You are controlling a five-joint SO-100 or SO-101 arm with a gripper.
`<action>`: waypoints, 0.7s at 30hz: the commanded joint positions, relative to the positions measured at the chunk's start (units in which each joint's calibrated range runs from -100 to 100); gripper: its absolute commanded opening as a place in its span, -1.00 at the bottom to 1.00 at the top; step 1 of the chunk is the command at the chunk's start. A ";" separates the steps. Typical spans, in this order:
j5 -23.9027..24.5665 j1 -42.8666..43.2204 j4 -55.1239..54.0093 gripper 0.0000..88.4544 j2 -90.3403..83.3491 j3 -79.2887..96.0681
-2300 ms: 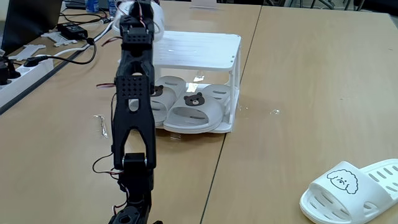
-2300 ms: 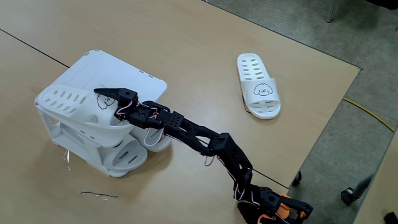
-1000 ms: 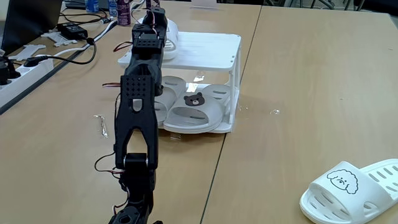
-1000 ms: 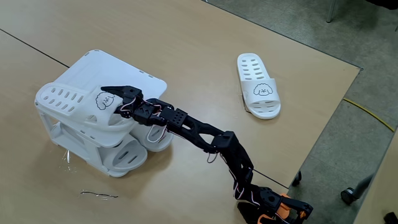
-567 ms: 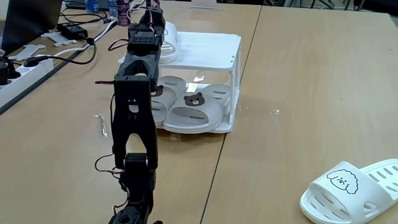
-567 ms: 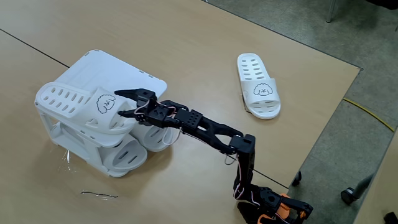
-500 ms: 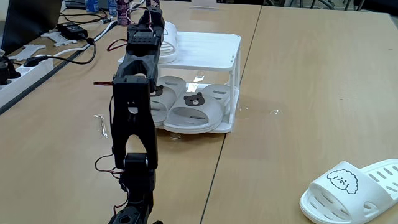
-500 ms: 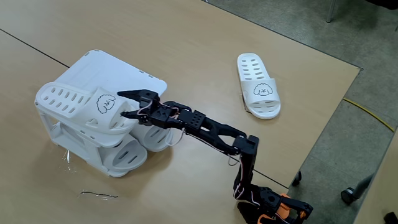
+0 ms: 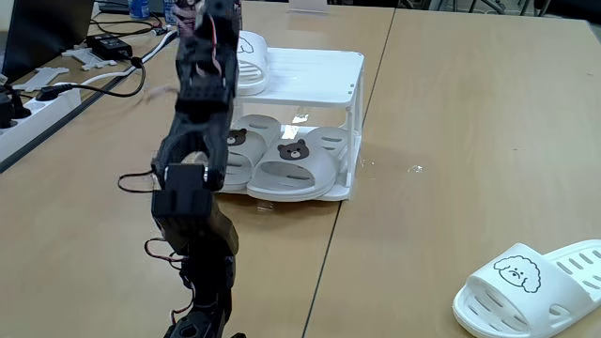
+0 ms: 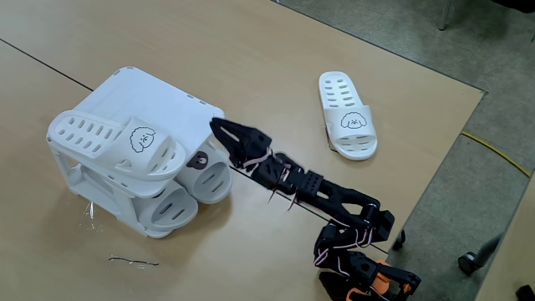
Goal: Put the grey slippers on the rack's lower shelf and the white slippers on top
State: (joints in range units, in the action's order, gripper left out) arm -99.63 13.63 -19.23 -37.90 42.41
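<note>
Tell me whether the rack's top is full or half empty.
Half empty: one white slipper lies on the top; the other lies on the table.

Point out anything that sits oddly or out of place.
One white slipper lies alone on the bare table, far from the rack. Its mate sits at one side of the top, its toe overhanging the edge.

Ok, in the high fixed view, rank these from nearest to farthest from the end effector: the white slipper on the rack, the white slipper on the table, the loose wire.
From the end effector:
1. White slipper on the rack, just to its left on the top panel.
2. White slipper on the table, off to the right.
3. Loose wire, lower left, in front of the rack.
</note>
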 commanded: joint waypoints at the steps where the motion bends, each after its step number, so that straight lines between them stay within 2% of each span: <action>1: -0.37 -0.80 -32.46 -0.99 -2.20 20.79; 4: -0.37 -4.75 -46.00 -0.99 -2.11 39.55; 8: -0.37 -12.07 -52.99 -0.99 1.17 51.73; 16: -0.37 -29.67 -74.04 -0.98 33.14 53.35; 21: -0.37 -46.45 -76.11 -0.98 45.60 53.17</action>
State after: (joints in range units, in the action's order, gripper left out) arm -99.63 -22.62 -93.56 1.77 96.59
